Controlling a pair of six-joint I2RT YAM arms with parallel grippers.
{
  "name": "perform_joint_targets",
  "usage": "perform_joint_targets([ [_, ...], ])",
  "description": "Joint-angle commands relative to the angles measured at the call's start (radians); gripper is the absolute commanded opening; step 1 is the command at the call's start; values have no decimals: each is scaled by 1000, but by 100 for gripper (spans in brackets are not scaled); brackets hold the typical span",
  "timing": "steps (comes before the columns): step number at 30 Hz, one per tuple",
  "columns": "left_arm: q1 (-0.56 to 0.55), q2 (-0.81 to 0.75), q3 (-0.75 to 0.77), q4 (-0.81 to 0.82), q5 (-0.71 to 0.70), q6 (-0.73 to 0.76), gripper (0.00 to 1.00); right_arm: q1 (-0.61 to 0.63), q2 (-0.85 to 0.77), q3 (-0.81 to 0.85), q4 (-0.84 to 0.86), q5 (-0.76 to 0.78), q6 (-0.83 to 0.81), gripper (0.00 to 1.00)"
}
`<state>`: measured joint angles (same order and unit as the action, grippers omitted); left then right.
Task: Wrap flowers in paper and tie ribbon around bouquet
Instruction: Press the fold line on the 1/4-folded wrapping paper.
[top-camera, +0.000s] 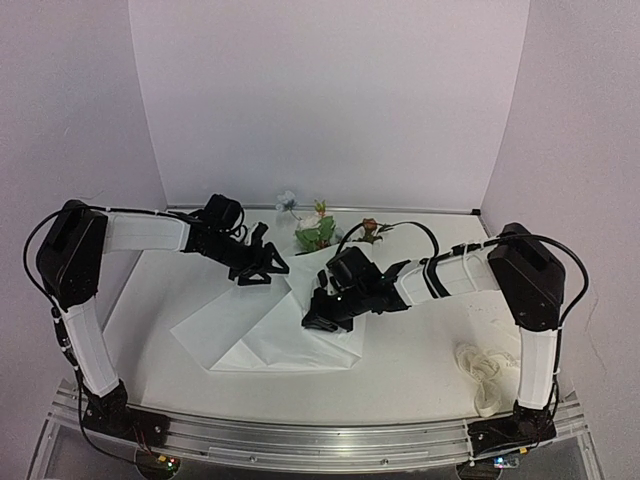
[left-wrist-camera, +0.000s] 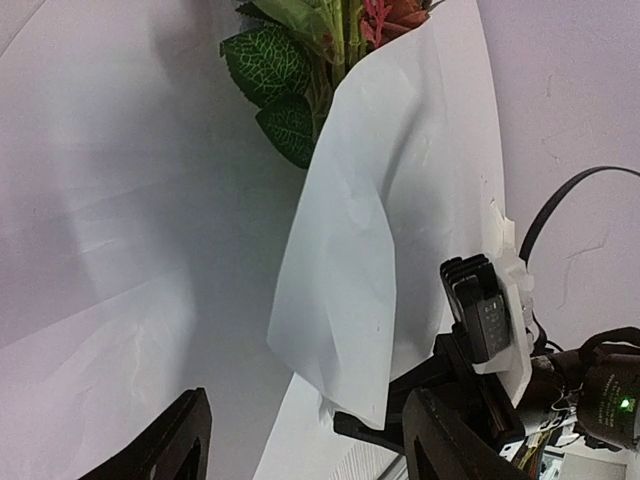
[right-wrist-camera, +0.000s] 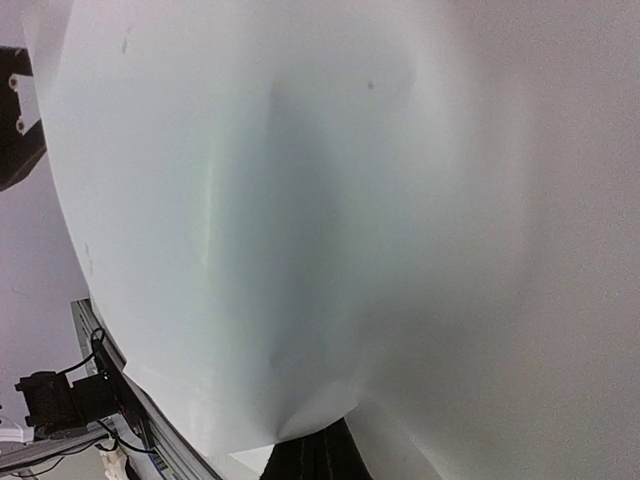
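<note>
All paper in right wrist view, right pincer clamping it, left pincer apart

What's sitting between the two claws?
A raised flap of the paper, in the top view, between the left claw and right claw.

No legible text or labels

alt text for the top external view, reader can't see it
The right fingers pinch a raised fold of a white paper sheet, while the left fingers hang open beside it. Flowers poke out behind the fold; a ribbon lies bunched far right.
</note>
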<state>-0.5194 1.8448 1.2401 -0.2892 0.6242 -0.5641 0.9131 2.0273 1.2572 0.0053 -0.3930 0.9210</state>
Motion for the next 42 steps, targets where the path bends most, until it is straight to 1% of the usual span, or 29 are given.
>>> perform_joint_targets([
  [1,44,49,89,24,124,31,67,-4,0,15,1,-25,-44,0],
  [5,65,98,117,38,189,21,58,-4,4,22,-3,-36,-59,0],
  [9,70,129,134,39,214,13,50,-4,15,29,-4,-58,-73,0],
  [11,73,141,142,41,224,9,44,-4,19,31,-4,-66,-79,0],
  [14,74,161,158,34,222,10,33,-4,20,33,-4,-75,-89,0],
  [18,75,169,170,23,204,13,13,-6,14,33,-31,-75,-96,0],
  [19,75,166,169,21,196,13,7,-7,9,31,-35,-76,-96,1],
  [21,75,157,168,12,172,19,0,-9,-10,18,-38,-74,-92,10],
  [27,74,125,173,-28,106,50,0,-32,-121,-74,-33,-79,-75,34],
  [31,74,110,172,-51,83,64,0,-38,-194,-157,-16,-78,-72,43],
  [37,75,88,148,-69,41,63,0,-46,-237,-280,80,-48,-34,44],
  [42,75,75,123,-77,-4,60,0,-75,-205,-384,261,-45,55,39],
])
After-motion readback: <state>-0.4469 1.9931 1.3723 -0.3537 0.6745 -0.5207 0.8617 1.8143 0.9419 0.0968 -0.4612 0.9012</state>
